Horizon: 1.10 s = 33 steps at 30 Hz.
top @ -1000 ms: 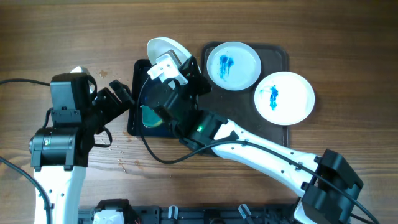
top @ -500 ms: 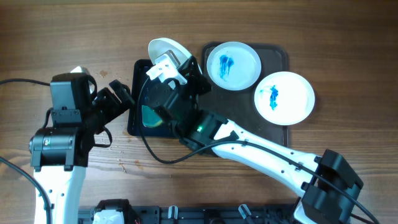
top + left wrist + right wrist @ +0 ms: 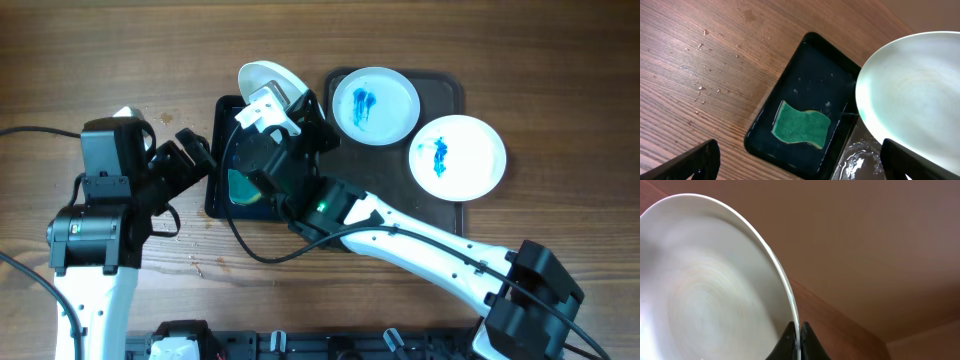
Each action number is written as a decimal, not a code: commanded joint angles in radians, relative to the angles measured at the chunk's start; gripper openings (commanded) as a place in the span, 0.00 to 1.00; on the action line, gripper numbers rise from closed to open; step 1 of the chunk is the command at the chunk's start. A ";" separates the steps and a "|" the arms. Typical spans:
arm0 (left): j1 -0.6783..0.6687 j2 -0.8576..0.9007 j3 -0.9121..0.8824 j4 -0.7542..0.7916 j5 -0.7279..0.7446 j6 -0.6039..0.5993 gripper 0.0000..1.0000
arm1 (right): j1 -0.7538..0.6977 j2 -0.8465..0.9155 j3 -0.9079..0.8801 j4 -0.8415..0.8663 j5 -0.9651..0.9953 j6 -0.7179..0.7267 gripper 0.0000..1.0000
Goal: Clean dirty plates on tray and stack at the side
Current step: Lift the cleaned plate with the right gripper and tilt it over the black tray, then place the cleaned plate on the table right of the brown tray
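My right gripper (image 3: 798, 339) is shut on the rim of a white plate (image 3: 262, 77), held tilted on edge above the far end of the small black tray (image 3: 218, 150). The plate's face (image 3: 700, 280) looks clean white; it also fills the right of the left wrist view (image 3: 915, 95). Two more white plates with blue smears lie on the dark brown tray (image 3: 450, 85), one at the back (image 3: 375, 105), one at the right (image 3: 457, 157). My left gripper (image 3: 800, 165) is open and empty, above the black tray's near-left edge.
The black tray (image 3: 805, 70) holds a green sponge (image 3: 801, 126) in shallow water. Water drops and crumbs speckle the wooden table (image 3: 700, 65) left of it. My right arm (image 3: 400, 235) crosses the table's middle from the front right.
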 commanded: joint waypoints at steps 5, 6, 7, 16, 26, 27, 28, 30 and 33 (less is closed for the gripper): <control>0.007 0.001 0.014 0.002 0.009 0.008 1.00 | 0.003 -0.002 0.021 -0.028 0.025 0.104 0.04; 0.007 0.001 0.014 0.002 0.009 0.008 1.00 | 0.006 -0.002 0.021 -0.066 0.017 0.185 0.04; 0.007 0.001 0.014 0.002 0.009 0.008 1.00 | 0.010 -0.002 0.021 -0.131 -0.029 0.284 0.04; 0.007 0.002 0.014 0.002 0.009 0.008 1.00 | -0.136 -0.132 0.022 -0.381 -0.608 0.714 0.04; 0.007 0.001 0.014 0.002 0.009 0.008 1.00 | -1.019 -0.398 0.020 -0.770 -1.207 0.857 0.04; 0.007 0.001 0.014 0.002 0.009 0.008 1.00 | -1.106 -0.391 0.016 -0.797 -1.210 0.844 0.04; 0.007 0.001 0.014 0.002 0.009 0.008 1.00 | -1.200 -0.381 0.011 -0.817 -1.205 0.818 0.04; 0.007 0.001 0.014 0.002 0.009 0.008 1.00 | -1.342 -0.354 -0.004 -0.826 -1.169 0.782 0.04; 0.007 0.001 0.014 0.002 0.009 0.008 1.00 | -1.542 -0.259 -0.020 -0.840 -1.092 0.784 0.04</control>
